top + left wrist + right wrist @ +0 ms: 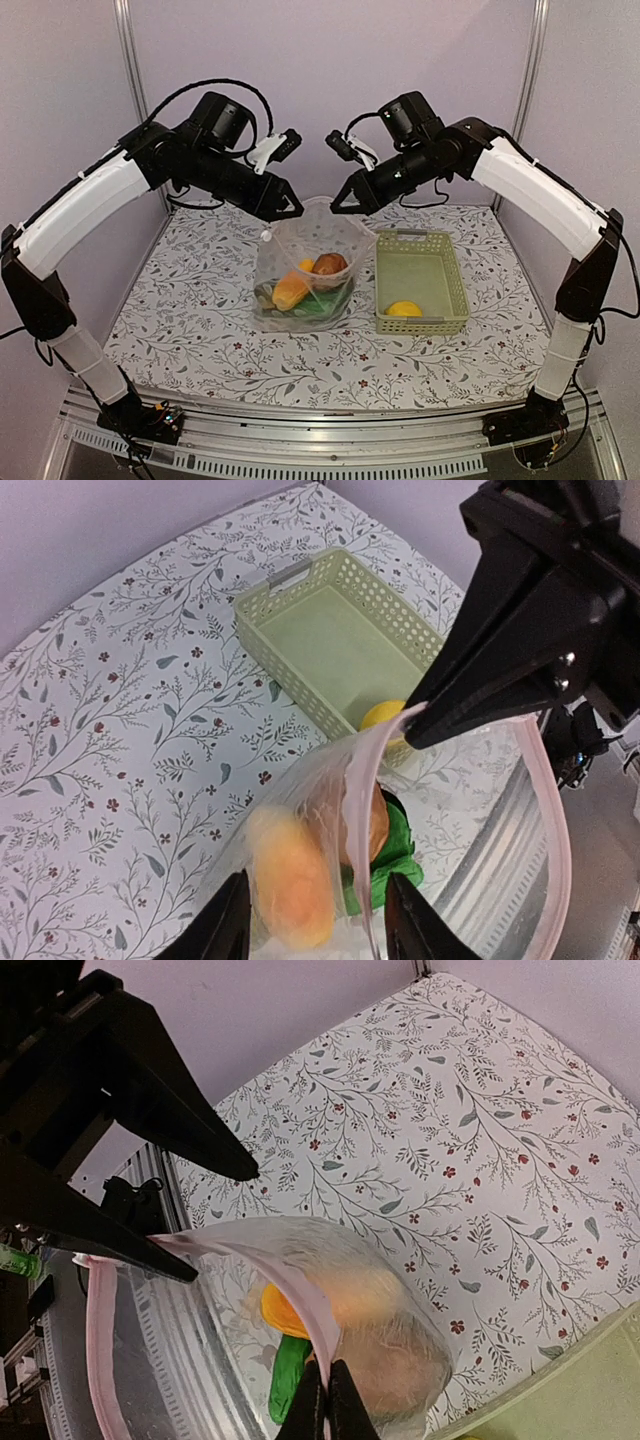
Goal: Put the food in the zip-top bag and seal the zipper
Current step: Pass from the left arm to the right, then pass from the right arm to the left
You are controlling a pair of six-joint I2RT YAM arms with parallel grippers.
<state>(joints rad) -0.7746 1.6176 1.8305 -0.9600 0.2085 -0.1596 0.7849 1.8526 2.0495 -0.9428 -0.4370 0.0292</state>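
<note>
The right hand (pixel 326 1400) is pinched shut on the zipper (pixel 95 1340), holding one side of the bag's mouth up off the bench (pixel 200 320). The left hand (pixel 316 920) is partly open and closing. One finger is at the far lip of the mouth, but whether it bears on the strip cannot be told. The bag (pixel 300 250) hangs below and between the two hands. In its belly, straight under the right hand's fingertips, lie the orange oval (pixel 290 291), the potato (pixel 330 264) and some greens (pixel 325 305). One lemon (pixel 403 308) is left outside, in the basket (pixel 420 322) just beyond the bag on the right hand's outer side.

The step in hand looks like holding the mouth open for that last piece. To do it well, the pinch on the strip should be firm and high, so the thin plastic does not sag shut. The left hand would best spread the opposite lip without tugging the bag off the bench or tipping it. The lemon should then come in from above, clear of the strip.
</note>
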